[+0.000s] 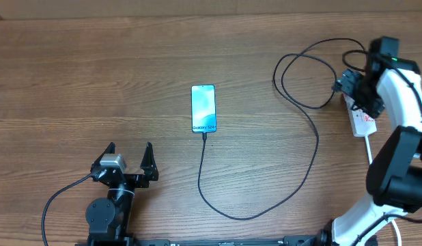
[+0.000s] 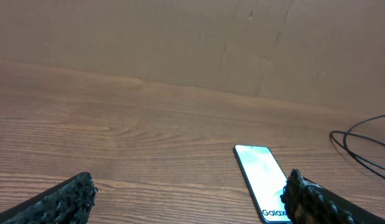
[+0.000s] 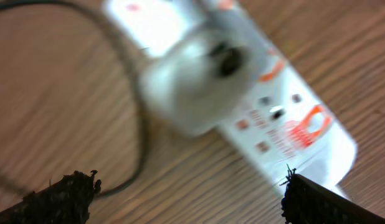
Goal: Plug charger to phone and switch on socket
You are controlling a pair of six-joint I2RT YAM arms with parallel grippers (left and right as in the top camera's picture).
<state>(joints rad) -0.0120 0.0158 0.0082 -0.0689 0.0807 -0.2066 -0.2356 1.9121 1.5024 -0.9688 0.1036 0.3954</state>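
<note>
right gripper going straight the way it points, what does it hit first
Probably the pale adapter block plugged into the socket; the open right gripper points down at it, though blur leaves depth unclear.

I sit at a brown wooden table [image 1: 95, 68]. Long dark lines in the wood run from side to side across its top. At the far edge stands a plain tan board [image 2: 180, 37]. It looks like cardboard and has a few creases. The light on the wood is soft and even.
</note>
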